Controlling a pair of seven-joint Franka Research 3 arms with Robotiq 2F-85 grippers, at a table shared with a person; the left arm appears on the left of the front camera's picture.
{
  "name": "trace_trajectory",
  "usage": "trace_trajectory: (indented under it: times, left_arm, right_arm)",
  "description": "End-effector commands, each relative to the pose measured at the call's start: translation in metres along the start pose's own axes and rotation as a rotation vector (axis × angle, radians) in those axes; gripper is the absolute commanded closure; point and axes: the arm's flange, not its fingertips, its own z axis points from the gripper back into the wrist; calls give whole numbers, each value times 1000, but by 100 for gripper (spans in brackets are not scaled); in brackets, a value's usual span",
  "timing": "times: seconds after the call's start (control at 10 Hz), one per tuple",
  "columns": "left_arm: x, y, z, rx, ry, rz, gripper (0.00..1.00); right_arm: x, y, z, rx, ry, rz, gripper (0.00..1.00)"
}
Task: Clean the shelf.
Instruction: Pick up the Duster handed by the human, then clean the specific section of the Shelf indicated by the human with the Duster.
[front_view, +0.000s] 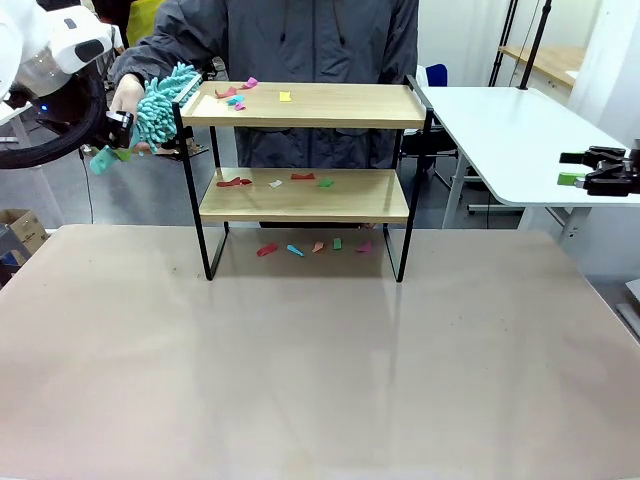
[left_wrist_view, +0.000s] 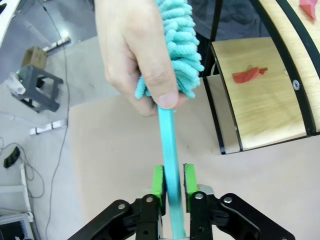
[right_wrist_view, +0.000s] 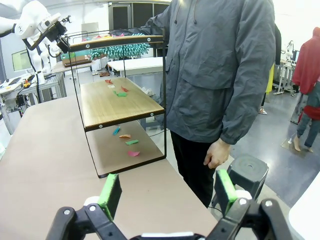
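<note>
Bright even light; sharp; wrist-view edges bowed.

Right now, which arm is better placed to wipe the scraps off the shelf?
Left. The left gripper is closed on the handle of the duster, beside the shelf, the person's hand on its head. The right gripper is open, far off to the side.

A beige worktop (front_view: 320, 380) spreads across the foreground. Just beyond its far right corner stands a white table (front_view: 500, 130), with black stand poles (front_view: 538, 40) and a wood-topped desk (front_view: 550, 58) behind it. A person in a grey jacket (front_view: 300, 40) stands at the worktop's far edge, with a black stool (right_wrist_view: 248, 172) on the floor close by. Off the left edge, the floor holds a cardboard box (front_view: 22, 228), a dark grey step stool (left_wrist_view: 37, 90) and a thin cable (left_wrist_view: 62, 135).
</note>
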Motion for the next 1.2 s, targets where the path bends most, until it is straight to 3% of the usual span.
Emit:
trace_trajectory:
  times: [0.0, 1.1]
  left_arm:
    - [-3, -5, -1, 63, -25, 38, 100]
    - [0, 0, -1, 52, -8, 54, 100]
  right_arm:
    - [3, 0, -2, 1, -3, 5, 0]
    - [3, 0, -2, 1, -3, 5, 0]
